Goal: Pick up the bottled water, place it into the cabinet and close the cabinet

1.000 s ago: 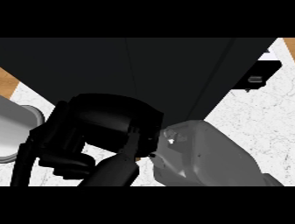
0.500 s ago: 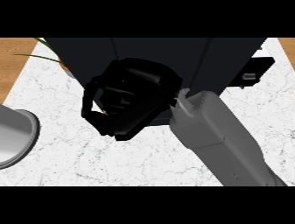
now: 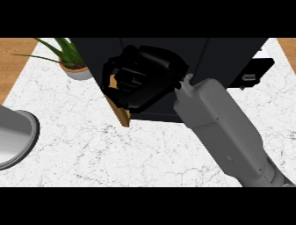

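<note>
The dark cabinet (image 3: 222,61) stands at the back of the marble counter (image 3: 111,149). My right hand (image 3: 140,81) lies against its left front corner, fingers relaxed, with nothing seen in it. Just below the hand, the brown edge of the cabinet door (image 3: 121,112) sticks out a little from the front. The hand and the dark front hide the cabinet's inside, and no bottled water shows anywhere. My right forearm (image 3: 222,127) runs in from the lower right. A grey cylinder stands at the left edge; my left arm is out of view.
A potted plant (image 3: 72,63) stands on the counter left of the cabinet. A black fitting (image 3: 252,72) juts from the cabinet's right side. Wooden floor (image 3: 1,61) lies beyond the counter's left and right edges.
My right hand has moved up and away from me onto the cabinet's left front corner. The plant and the door's brown edge have come into view. The grey cylinder has stayed at the left edge.
</note>
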Robot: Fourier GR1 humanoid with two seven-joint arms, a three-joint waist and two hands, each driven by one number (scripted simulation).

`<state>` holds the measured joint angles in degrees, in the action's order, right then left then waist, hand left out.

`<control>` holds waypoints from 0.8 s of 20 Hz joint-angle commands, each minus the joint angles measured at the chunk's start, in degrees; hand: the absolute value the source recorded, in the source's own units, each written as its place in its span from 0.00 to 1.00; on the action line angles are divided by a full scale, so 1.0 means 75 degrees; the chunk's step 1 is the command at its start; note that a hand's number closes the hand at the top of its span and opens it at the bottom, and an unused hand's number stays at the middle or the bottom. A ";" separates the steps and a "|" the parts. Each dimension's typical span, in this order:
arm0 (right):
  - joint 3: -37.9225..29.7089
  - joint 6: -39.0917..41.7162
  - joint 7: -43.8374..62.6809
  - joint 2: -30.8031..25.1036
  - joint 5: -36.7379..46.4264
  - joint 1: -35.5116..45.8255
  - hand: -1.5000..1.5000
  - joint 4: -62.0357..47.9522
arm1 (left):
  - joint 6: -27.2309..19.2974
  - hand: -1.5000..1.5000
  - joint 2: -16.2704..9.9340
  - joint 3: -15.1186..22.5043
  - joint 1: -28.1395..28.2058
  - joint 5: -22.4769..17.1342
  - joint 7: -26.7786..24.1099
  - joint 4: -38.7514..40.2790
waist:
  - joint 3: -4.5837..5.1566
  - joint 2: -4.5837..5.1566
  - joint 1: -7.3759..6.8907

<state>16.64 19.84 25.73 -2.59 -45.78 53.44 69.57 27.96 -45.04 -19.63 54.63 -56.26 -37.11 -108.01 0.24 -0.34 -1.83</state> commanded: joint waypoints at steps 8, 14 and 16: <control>-0.0988 -0.0405 -0.1441 -0.0224 0.1233 0.1256 0.00 -0.1013 | 0.0103 0.00 0.0248 0.0063 -0.0598 0.0059 0.0408 0.0044 | -0.0026 0.0105 0.0067; -0.1289 -0.1143 -0.1267 -0.0212 0.1368 0.1918 0.00 -0.1223 | 0.0413 0.00 0.0299 0.0011 -0.0571 0.0272 0.0408 0.0064 | -0.0015 0.0085 -0.0094; -0.1331 -0.1115 -0.1356 -0.0373 0.1433 0.1818 0.00 -0.1127 | 0.0024 0.00 0.0547 0.0208 -0.0738 0.0512 0.0417 -0.0185 | -0.0022 0.0091 -0.0015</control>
<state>15.78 18.04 18.75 -0.54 -37.67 57.54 64.70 28.35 -42.10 -18.95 50.03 -54.23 -33.59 -108.47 0.41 0.07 -2.03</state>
